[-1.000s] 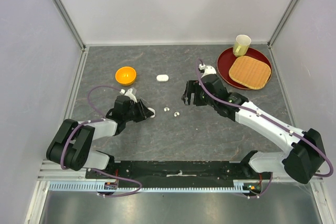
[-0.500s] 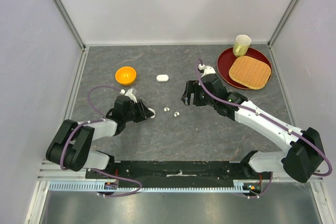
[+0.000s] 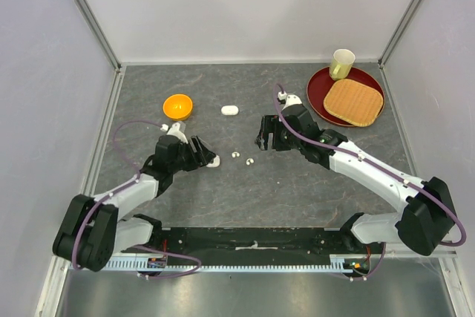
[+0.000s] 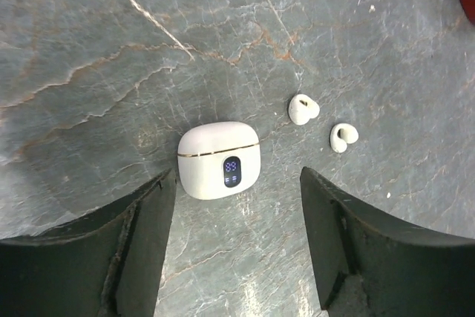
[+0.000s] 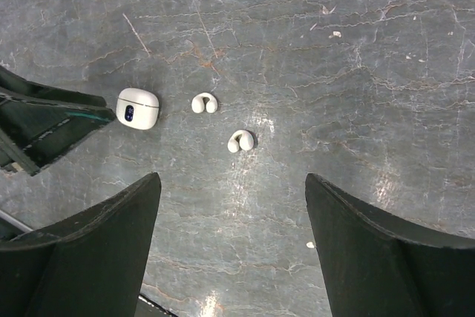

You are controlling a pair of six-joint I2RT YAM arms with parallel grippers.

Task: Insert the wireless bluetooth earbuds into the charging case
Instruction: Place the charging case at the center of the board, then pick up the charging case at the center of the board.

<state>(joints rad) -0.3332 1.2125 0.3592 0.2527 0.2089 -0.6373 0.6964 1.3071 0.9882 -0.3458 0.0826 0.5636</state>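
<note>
A small white charging case (image 4: 219,159) with a lit display lies on the grey stone table, its lid shut. My left gripper (image 4: 237,177) stands open around its near end, and neither finger touches it. In the top view the case (image 3: 213,160) sits just off the left gripper (image 3: 202,155). Two tiny white earbuds (image 4: 303,108) (image 4: 343,136) lie loose to the right of the case, also seen from above (image 3: 236,155) (image 3: 249,160). My right gripper (image 3: 266,139) hovers open above them, holding nothing, with the earbuds (image 5: 204,102) (image 5: 240,140) ahead of its fingertips (image 5: 231,180).
A second white case (image 3: 229,110) lies farther back at mid-table. An orange bowl (image 3: 177,106) stands at the back left. At the back right a red plate (image 3: 320,88) carries a woven mat (image 3: 353,101), with a pale cup (image 3: 342,63) beside it.
My left gripper has opened and let go of the case, which stays on the table. The left arm's elbow has shifted outward. The right arm has barely moved.
</note>
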